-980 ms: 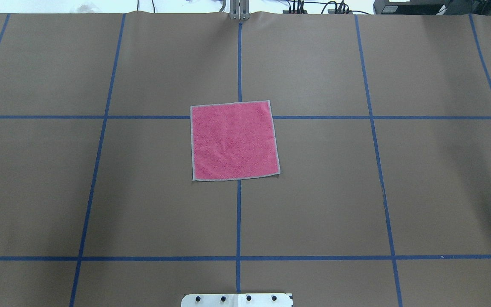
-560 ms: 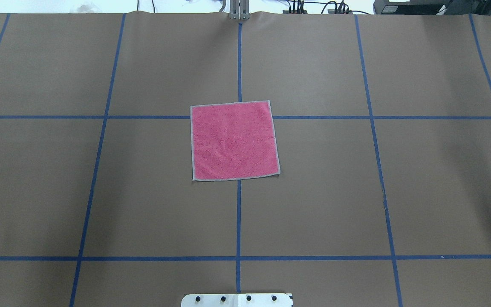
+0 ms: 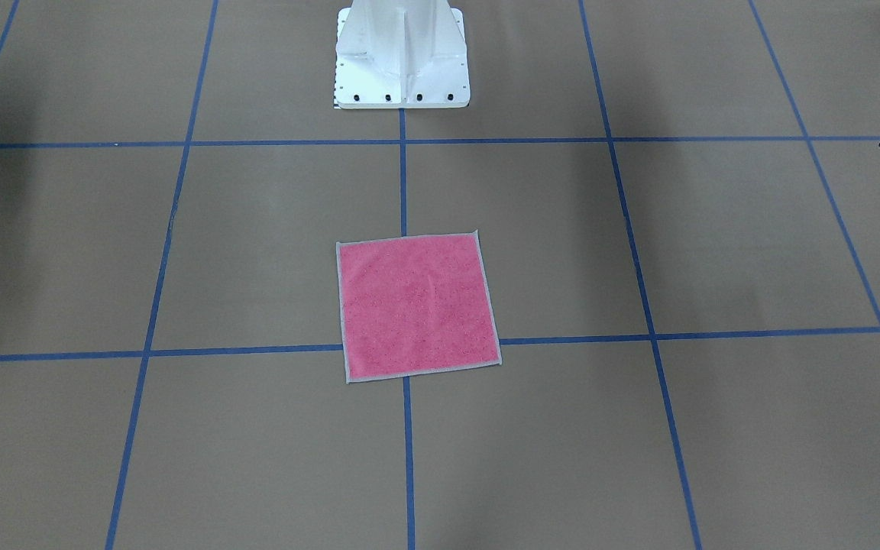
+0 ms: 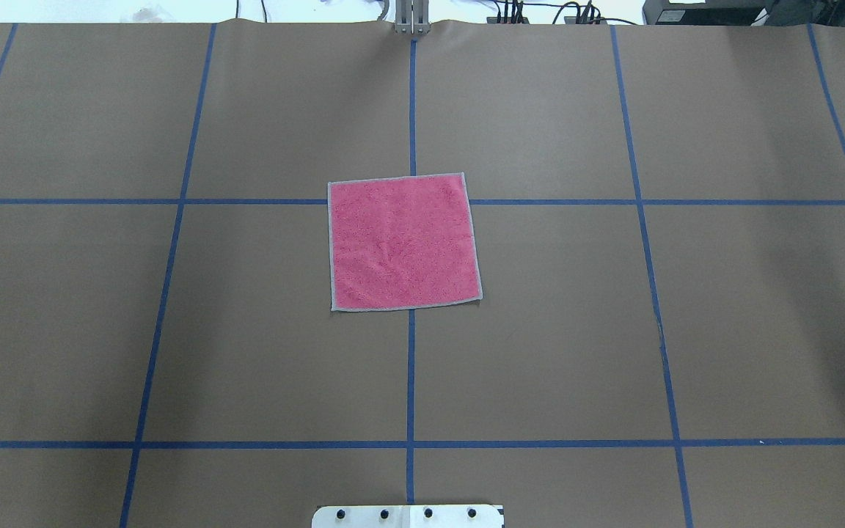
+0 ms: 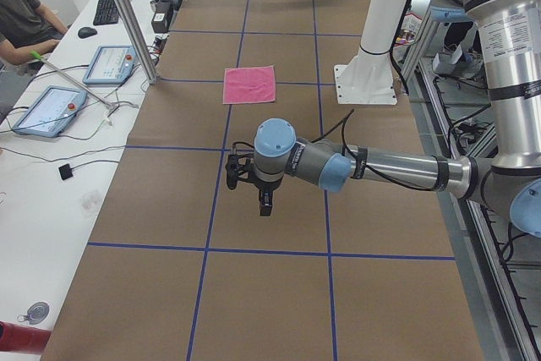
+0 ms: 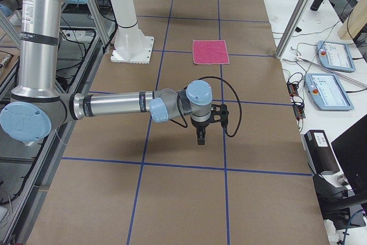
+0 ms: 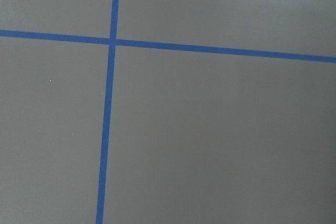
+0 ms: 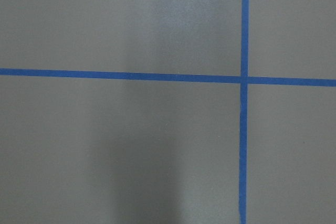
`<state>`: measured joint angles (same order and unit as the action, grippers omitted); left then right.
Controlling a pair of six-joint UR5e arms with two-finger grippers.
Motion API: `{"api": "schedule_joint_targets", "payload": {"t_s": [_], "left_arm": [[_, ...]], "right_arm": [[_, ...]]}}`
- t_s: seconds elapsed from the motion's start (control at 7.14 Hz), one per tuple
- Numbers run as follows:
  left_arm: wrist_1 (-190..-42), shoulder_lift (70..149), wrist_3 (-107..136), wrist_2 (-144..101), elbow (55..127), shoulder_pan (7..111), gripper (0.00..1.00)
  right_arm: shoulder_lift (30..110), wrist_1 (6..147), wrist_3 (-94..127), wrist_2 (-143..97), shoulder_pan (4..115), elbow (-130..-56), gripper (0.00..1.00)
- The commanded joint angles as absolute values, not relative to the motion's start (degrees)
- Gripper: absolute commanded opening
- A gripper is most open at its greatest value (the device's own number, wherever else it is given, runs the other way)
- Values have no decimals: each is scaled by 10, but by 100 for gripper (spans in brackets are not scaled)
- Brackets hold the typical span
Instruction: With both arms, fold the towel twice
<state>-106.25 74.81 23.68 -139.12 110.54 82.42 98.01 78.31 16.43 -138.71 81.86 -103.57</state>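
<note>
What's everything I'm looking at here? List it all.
towel: one, pink, grey-edged, flat at table centre
table: one, brown, blue tape grid
pedestal: one, white, table's robot edge
tablets: two, blue-framed, side bench
keyboard: one, black, side bench
person: one, dark shirt, at side bench
left arm: one, silver and light blue, over table, clear of towel
right arm: one, same colours, table's other end
left gripper: one, black, state unclear
right gripper: one, black, state unclear
</note>
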Motion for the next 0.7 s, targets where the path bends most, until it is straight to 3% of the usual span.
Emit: {"api": "schedule_joint_targets", "payload": {"t_s": [0.0, 0.28, 0.56], "left_arm": [[-1099, 745, 244, -1392, 1102, 824, 100], [-1102, 763, 326, -1393, 1102, 811, 100], [-1101, 786, 340, -1393, 1100, 796, 99]], "right_arm": [[974, 776, 218, -1404, 790, -1041, 100], [969, 644, 405, -1388, 706, -1040, 100], [890, 589, 634, -1311, 588, -1041, 100]]}}
